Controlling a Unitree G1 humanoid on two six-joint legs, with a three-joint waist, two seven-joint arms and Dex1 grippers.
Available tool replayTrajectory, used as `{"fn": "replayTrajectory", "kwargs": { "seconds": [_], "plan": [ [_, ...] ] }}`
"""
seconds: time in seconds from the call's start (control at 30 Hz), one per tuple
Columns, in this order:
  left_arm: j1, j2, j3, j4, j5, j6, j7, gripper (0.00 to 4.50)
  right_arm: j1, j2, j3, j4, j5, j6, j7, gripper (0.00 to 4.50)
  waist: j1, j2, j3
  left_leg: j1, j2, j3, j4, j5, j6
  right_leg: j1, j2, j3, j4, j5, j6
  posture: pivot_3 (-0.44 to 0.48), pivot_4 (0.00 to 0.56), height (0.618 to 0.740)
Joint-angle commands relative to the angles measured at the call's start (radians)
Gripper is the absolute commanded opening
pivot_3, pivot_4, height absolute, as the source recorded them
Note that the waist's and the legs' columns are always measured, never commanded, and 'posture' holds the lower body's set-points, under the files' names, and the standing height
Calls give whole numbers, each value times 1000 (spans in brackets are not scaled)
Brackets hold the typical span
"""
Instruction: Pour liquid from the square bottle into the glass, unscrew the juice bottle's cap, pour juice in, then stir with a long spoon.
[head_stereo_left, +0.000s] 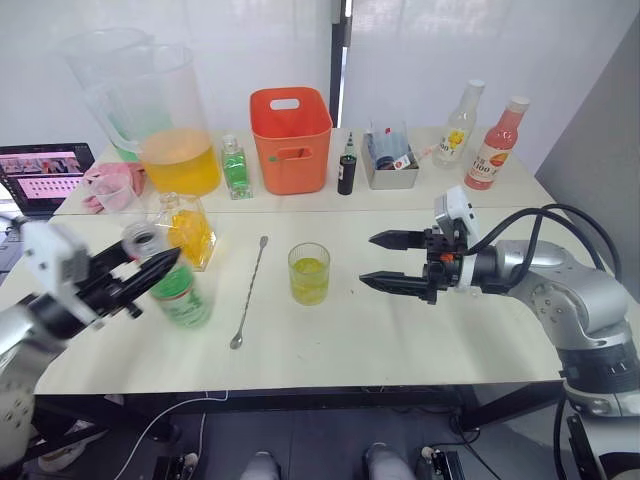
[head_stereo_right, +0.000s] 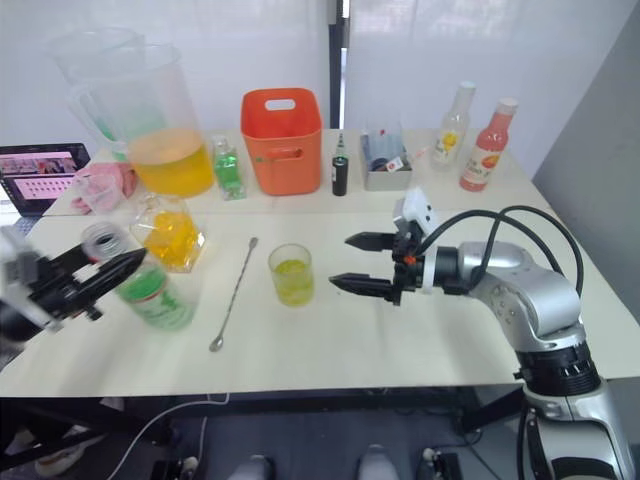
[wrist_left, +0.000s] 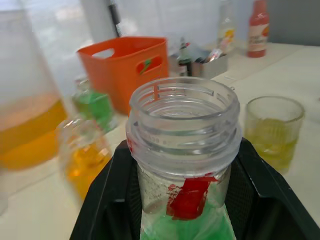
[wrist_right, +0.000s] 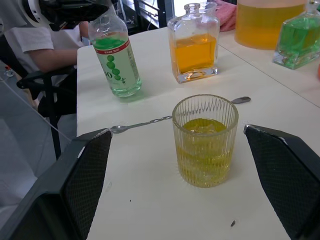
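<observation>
Left eye view has the left gripper (head_stereo_left: 150, 268) at centre left, clamped round the neck of the juice bottle (head_stereo_left: 182, 296), which is uncapped and tilted. The right gripper (head_stereo_left: 385, 260) stands spread wide, empty, just right of the glass (head_stereo_left: 309, 273) at frame centre, which holds yellow liquid. The long spoon (head_stereo_left: 249, 291) lies between bottle and glass. Risk: with the mouth open, tipping before it is over the rim could spill juice on the table (head_stereo_left: 420, 330).
</observation>
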Motion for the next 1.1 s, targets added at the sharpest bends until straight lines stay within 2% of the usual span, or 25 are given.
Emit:
{"fn": "replayTrajectory", "kwargs": {
  "seconds": [0.03, 0.13, 0.23, 0.47, 0.6, 0.73, 0.93, 1.1],
  "plan": [
    [7, 15, 153, 40, 39, -38, 62, 1617, -28, 10, -10, -15, 10, -11, 26, 4481, 1, 0, 0, 0, 0, 0, 0, 0, 0, 0, 0, 0, 0, 0, 0, 0, 150, 740],
    [-27, 48, 190, 176, 97, -31, 132, 1617, -36, 19, -13, -22, 7, 1, 24, 4481, 8, 0, 0, 0, 0, 0, 0, 0, 0, 0, 0, 0, 0, 0, 0, 0, 150, 740],
    [-123, 88, 156, 316, 125, -28, 170, 1617, -36, 26, -19, -36, 11, 13, 13, 4481, 17, -1, -1, 0, 0, 0, 0, 0, 0, 1, 0, 0, 0, 0, 0, 0, 150, 740],
    [-510, 194, -65, 756, 230, -116, 92, 1617, -15, 49, -42, -104, 29, 61, -62, 4481, 29, -5, -3, -1, 0, -2, 0, 1, -1, 0, 0, -3, 0, 0, 0, 0, 150, 740],
    [-743, 200, -167, 1036, 301, -202, 75, 1617, 14, 48, -70, -167, 51, 101, -111, 4481, 20, -5, -3, -1, 0, -2, -2, 1, -1, -1, 0, -3, 0, 1, 0, 0, 150, 740],
    [-911, 191, -220, 1253, 354, -286, 82, 1617, 40, 45, -98, -219, 80, 132, -161, 4481, 1, -6, -3, -1, 0, -2, -3, 1, -1, -1, 0, -3, 0, 0, 0, 0, 150, 740],
    [-1038, 153, -267, 1471, 413, -416, 96, 1617, 56, 37, -120, -241, 98, 152, -200, 4481, -6, -6, -3, 0, 0, -2, -4, 1, -1, -1, 0, -2, 0, 0, 0, 0, 150, 740],
    [-1053, 147, -279, 1528, 433, -463, 99, 1617, 65, 30, -129, -252, 104, 160, -217, 4481, -3, -6, -3, 0, 0, -2, -3, 1, -2, -1, 0, -2, 0, 0, 0, 0, 150, 740]
  ]
}}
